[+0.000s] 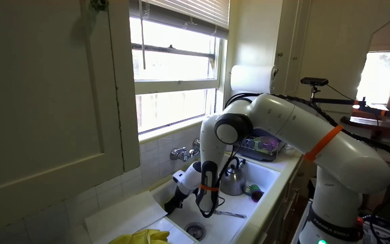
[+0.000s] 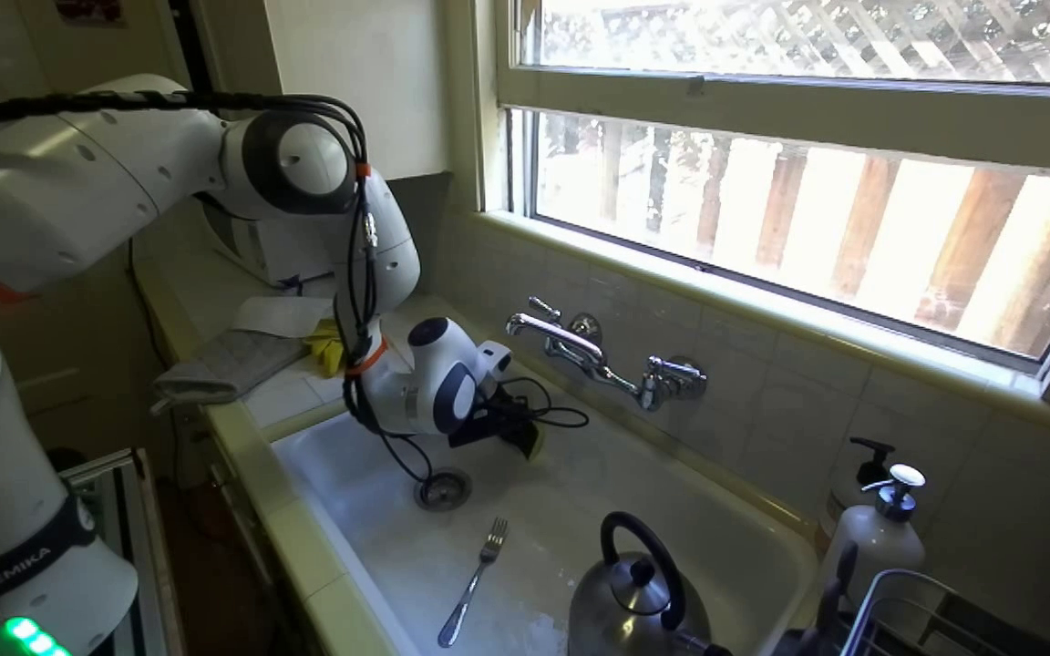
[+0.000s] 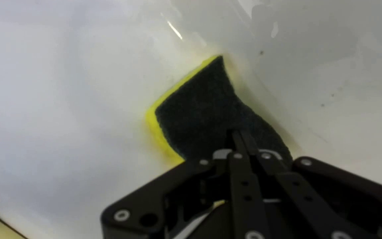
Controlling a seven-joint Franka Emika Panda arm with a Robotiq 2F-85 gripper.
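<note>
The white jointed robot arm (image 1: 273,113) extends over the white rectangular sink (image 2: 671,497). A black-handled, rounded metal kettle (image 2: 639,606) stands inside it. The black two-finger gripper (image 3: 238,134) has its fingers clenched together at the dark-faced yellow foam sponge (image 3: 197,111); they pinch it. The sponge is inside the sink, near its window side. A slim metal fork (image 2: 473,586) lies on the bottom.
</note>
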